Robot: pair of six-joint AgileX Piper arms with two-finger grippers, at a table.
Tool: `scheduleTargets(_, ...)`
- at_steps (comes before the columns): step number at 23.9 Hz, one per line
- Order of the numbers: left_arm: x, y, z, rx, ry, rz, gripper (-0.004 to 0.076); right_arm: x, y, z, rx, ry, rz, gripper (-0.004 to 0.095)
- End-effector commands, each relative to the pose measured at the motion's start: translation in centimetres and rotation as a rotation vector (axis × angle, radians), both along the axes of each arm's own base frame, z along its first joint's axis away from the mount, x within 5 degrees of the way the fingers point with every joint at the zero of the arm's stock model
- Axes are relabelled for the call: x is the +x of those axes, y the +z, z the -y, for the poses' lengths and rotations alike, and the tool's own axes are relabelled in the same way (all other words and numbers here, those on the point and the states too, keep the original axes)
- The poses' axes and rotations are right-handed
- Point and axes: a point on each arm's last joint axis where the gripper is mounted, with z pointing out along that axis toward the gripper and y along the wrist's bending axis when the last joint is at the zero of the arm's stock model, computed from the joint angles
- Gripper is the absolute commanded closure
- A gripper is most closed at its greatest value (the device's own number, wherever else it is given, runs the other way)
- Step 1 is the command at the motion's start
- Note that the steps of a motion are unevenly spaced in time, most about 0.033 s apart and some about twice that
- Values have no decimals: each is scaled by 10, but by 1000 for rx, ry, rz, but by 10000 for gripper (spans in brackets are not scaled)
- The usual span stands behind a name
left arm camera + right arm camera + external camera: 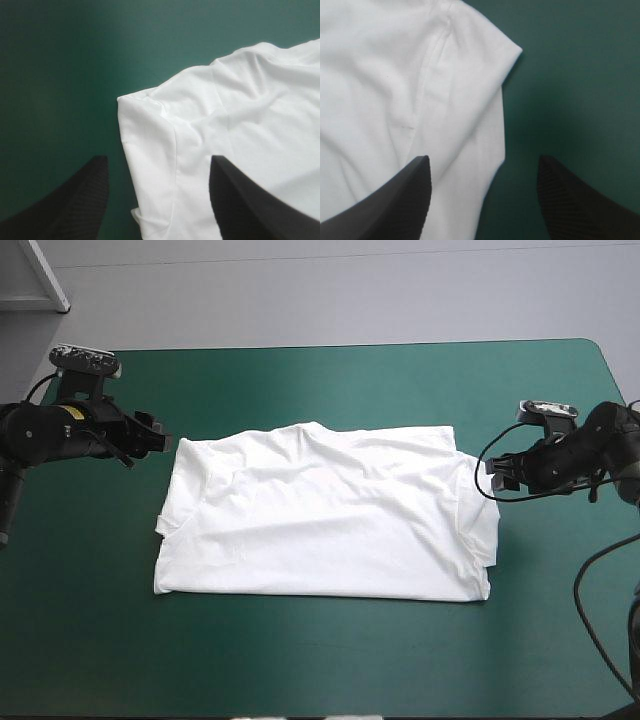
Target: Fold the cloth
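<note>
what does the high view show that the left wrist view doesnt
Only the high view: the whole T-shirt spread flat, with the left gripper beside its left edge and the right gripper beside its right edge. Only the left wrist view: the left gripper's fingers standing open, one over the shirt and one over the teal-green cover, with a curved seam between them. Both: the white T-shirt lying on that cover.
</note>
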Motion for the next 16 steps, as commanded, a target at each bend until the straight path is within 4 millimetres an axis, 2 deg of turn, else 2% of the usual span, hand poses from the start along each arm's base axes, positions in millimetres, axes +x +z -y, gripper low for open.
scheduleTargets(1, -7, 21, 2, -36, 7, 107, 288, 14, -2, -2, 75, -20, 44, 408)
scheduleTargets(6, -7, 20, 2, -37, 4, 95, 289, 20, -35, -3, 106, -34, -43, 409)
scheduleTargets(9, -7, 20, 2, -37, 4, 95, 290, 14, -55, -4, 110, -32, -102, 409)
scheduleTargets(13, -7, 20, 2, -37, 5, 97, 290, 6, -71, -4, 105, -45, -132, 420)
scheduleTargets(15, -7, 21, 1, -33, 6, 102, 290, 1, -78, -5, 106, -44, -154, 483)
scheduleTargets(16, -7, 20, 1, -31, 7, 102, 290, -2, -82, -6, 115, -30, -162, 561)
